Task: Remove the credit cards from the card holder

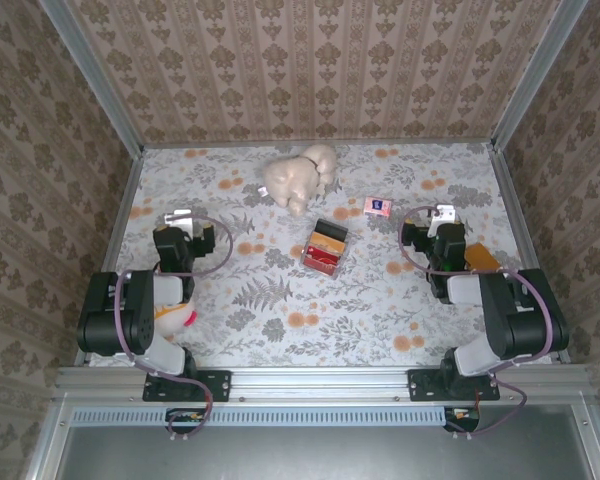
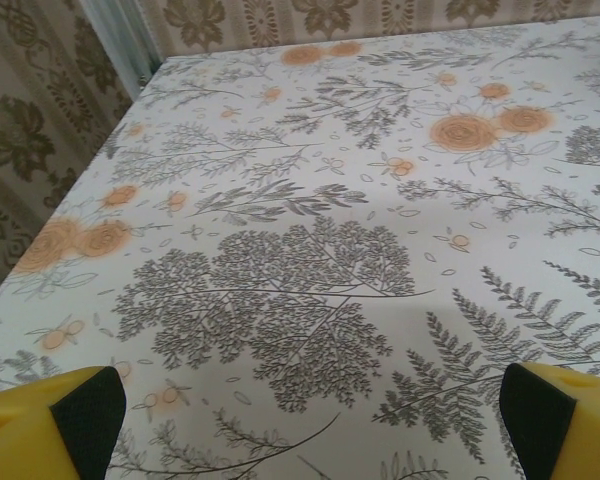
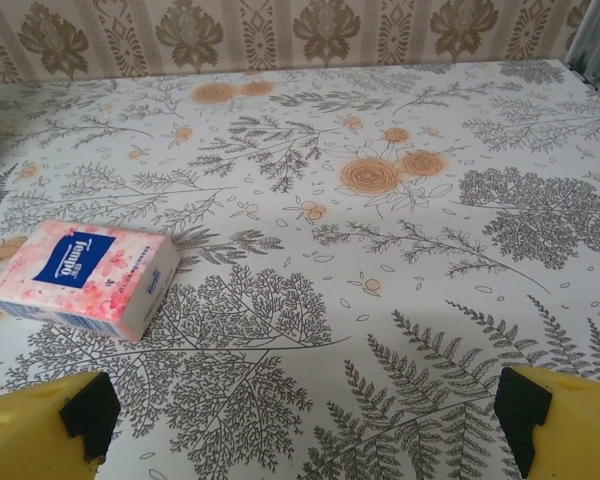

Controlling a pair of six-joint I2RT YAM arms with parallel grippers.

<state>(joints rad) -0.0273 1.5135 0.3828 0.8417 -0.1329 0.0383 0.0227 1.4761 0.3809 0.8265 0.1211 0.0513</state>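
Top view: credit cards [image 1: 325,247] lie in a small stack near the middle of the table [image 1: 280,310], between the two arms; a black card sits at the far end of the stack, red ones nearer; no gripper touches them.

Card holder [image 1: 481,257]: the clear case around the cards near the middle of the table.

Left gripper [image 1: 183,218]: over the left part of the table, well apart from the cards; in the left wrist view the left gripper [image 2: 310,425] is spread wide, one yellow finger [image 2: 30,425] at each lower corner, bare floral cloth between them; holds nothing.

Right gripper [image 1: 442,214]: over the right part of the table, well apart from the card holder; in the right wrist view the right gripper [image 3: 305,425] is likewise spread wide; holds nothing.

Pink packet [image 3: 85,278] with a blue mark lies flat on the cloth ahead of the right gripper and to its left; the top view places it [image 1: 378,206] beyond the cards.

Cream plush toy [image 1: 300,177] rests near the far edge, behind the cards.
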